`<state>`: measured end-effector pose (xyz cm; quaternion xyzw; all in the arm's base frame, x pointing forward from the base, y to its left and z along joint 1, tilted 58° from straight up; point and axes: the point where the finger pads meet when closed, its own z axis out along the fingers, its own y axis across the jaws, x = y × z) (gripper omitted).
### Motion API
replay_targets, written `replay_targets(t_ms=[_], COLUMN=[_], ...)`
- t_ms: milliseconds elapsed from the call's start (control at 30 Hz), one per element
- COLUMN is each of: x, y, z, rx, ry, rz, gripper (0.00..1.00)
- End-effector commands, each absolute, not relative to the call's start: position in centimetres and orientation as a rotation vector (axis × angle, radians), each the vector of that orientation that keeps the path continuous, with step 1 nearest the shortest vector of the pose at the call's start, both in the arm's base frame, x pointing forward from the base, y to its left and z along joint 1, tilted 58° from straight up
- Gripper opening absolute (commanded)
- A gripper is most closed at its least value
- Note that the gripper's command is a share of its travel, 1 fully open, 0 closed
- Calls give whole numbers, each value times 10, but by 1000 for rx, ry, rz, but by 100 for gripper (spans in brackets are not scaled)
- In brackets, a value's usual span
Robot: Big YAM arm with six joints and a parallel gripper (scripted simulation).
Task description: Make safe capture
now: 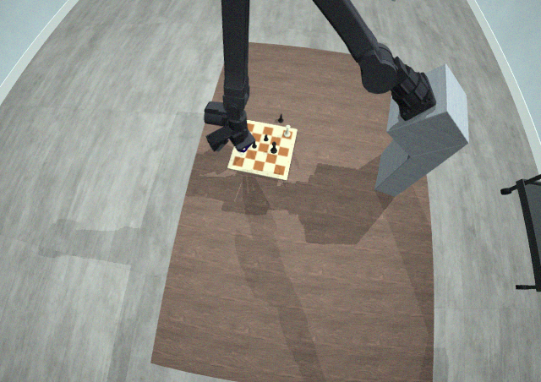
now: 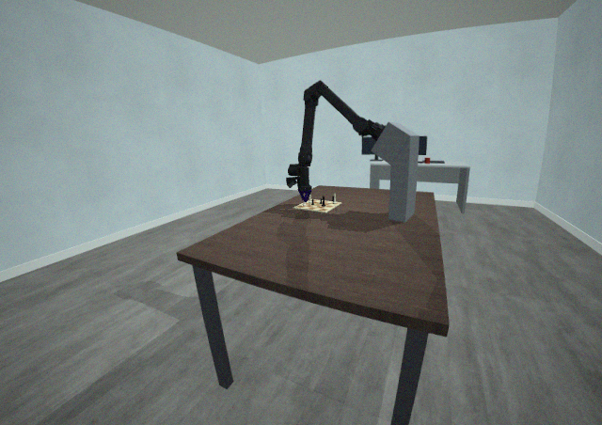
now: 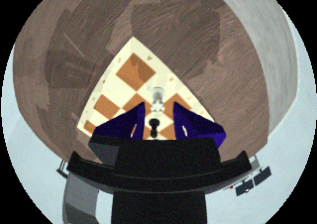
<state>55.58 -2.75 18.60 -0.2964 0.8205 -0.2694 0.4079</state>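
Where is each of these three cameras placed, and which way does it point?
Top: high overhead, looking down on the table, chessboard and arm.
Exterior: out in the room at standing height, facing the whole table and the arm on its grey pedestal.
Wrist: on the arm, looking past the gripper at a white piece.
All three show the chessboard.
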Motion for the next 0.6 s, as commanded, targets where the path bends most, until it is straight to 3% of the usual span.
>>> replay_targets(t_ms=[0, 567], x=[566, 567], y=[-32, -31], z=[180, 174], rx=[-752, -756], ry=[2067, 2074], rz=[-684, -681], gripper=[35, 35])
